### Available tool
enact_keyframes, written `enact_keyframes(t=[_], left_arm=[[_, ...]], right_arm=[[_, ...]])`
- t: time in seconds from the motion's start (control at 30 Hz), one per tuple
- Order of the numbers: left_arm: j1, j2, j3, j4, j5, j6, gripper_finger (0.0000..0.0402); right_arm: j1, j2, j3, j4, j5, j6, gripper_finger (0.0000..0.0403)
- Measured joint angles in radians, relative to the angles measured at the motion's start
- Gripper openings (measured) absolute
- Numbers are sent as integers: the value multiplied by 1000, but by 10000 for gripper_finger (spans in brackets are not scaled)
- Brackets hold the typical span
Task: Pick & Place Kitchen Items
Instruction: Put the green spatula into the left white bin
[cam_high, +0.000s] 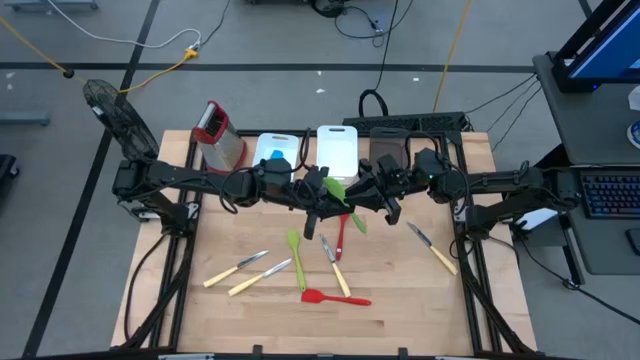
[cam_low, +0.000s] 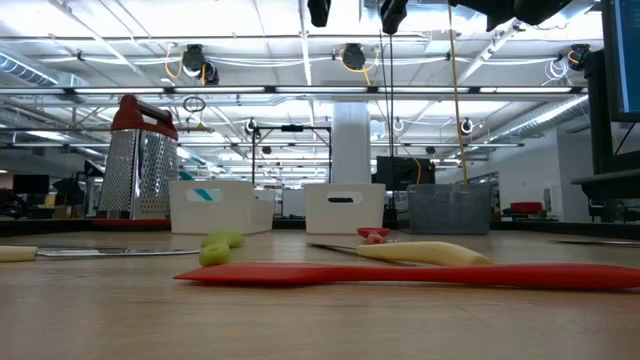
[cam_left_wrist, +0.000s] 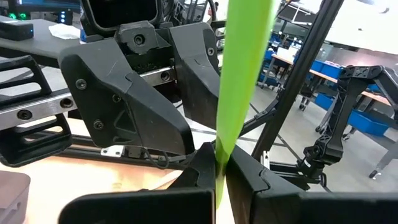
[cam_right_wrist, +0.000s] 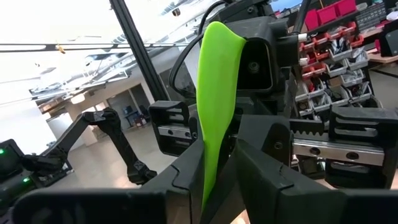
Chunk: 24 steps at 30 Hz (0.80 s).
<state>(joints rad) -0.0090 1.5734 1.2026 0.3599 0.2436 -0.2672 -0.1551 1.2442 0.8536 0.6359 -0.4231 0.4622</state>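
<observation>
A: Green spatula (cam_high: 335, 190) – where, which way?
B: Mid-air above table centre, btwn both grippers. Left gripper (cam_high: 318, 196) pinches its handle (cam_left_wrist: 239, 81); right gripper (cam_high: 362, 197) is part open around the neck.
A: Axis?
B: Wrist views: runs straight out from each set of jaws. High and low views: other utensils lie flat on table (cam_high: 400, 300) below.
</observation>
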Motion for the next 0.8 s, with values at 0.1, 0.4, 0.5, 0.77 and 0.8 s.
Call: enact_keyframes(t=[0.1, 0.4, 0.5, 0.77, 0.8], left_arm=[[0, 0, 0, -12, 0, 0, 6], [0, 0, 1, -84, -20, 7, 6], [0, 0, 2, -104, -35, 11, 6], [-1, -25, 3, -229, -145, 3, 6], [-1, -36, 4, -258, -188, 3, 6]], right_arm=[[0, 0, 0, -10, -1, 0, 81], [0, -38, 0, -151, 3, -10, 81], [-1, -66, 0, -207, 7, -12, 81], [-2, -164, -3, -460, 44, -70, 80], [-2, -174, -3, -481, 43, -78, 80]])
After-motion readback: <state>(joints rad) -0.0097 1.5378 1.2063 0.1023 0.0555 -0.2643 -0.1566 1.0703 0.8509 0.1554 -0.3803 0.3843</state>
